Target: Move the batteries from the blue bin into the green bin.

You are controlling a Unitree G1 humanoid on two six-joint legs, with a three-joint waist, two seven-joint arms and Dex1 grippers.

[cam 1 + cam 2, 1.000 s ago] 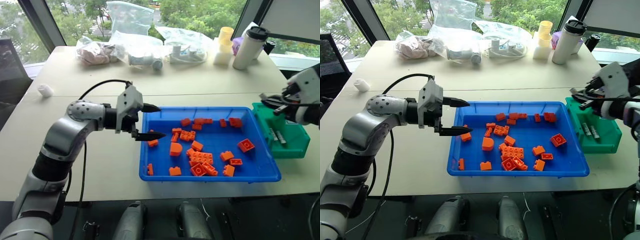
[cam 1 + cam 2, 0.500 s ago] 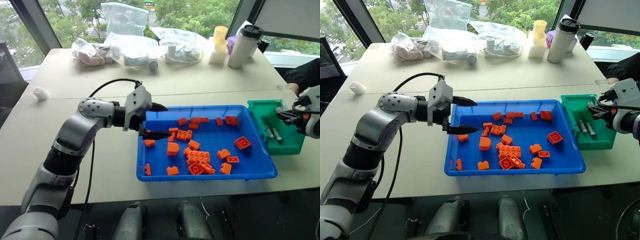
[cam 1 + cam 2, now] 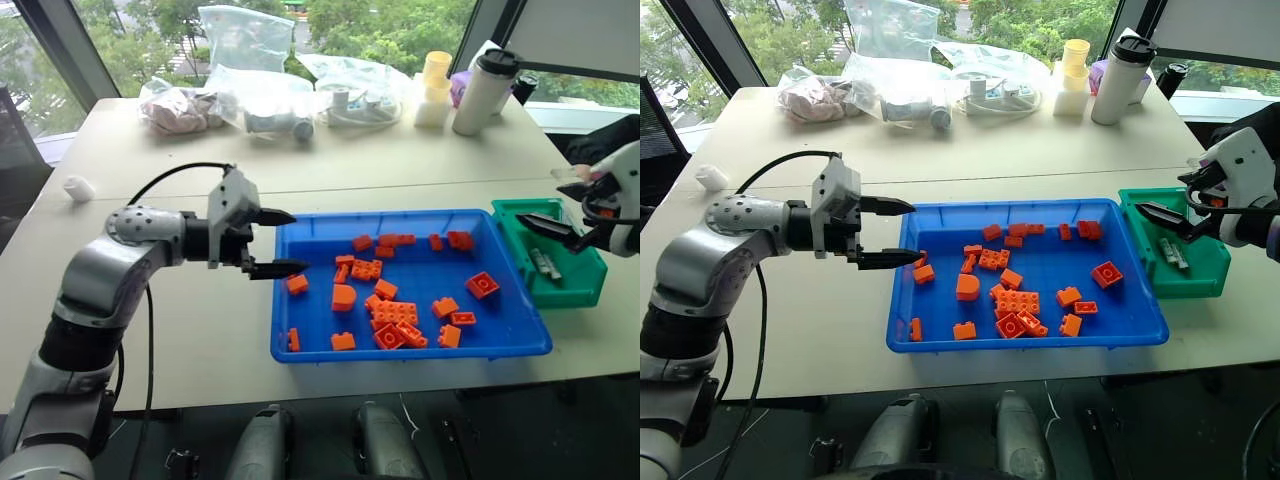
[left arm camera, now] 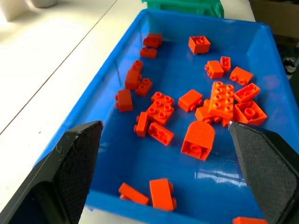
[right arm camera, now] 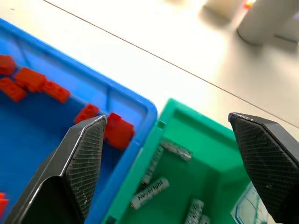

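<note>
**Two claws spread wide, batteries lying in the green bin**

Two worktop halves met at a seam, and the pale worktop (image 3: 400,165) carried everything. Along its far edge lay clear plastic bags (image 3: 260,95), with a white tumbler with a dark lid (image 3: 480,92) and a stack of pale yellow cups (image 3: 434,88) further right. A small white object (image 3: 78,187) sat alone near the far left.

The blue bin (image 3: 300,345) took up the middle of the near side and held a scatter of orange toy bricks (image 3: 395,315). No battery could be made out among them. The green bin (image 3: 585,290) stood touching the blue bin's right end.

The left claw (image 3: 282,243) pointed toward the right, level with the blue bin's left rim, its two black fingers parted with nothing between them. The right claw (image 3: 560,215) hung over the green bin, its fingers likewise spread and empty.

Several batteries (image 5: 150,192) lay on the green bin's floor, seen from the right wrist; two of them (image 3: 545,264) also showed from the head, side by side.
</note>
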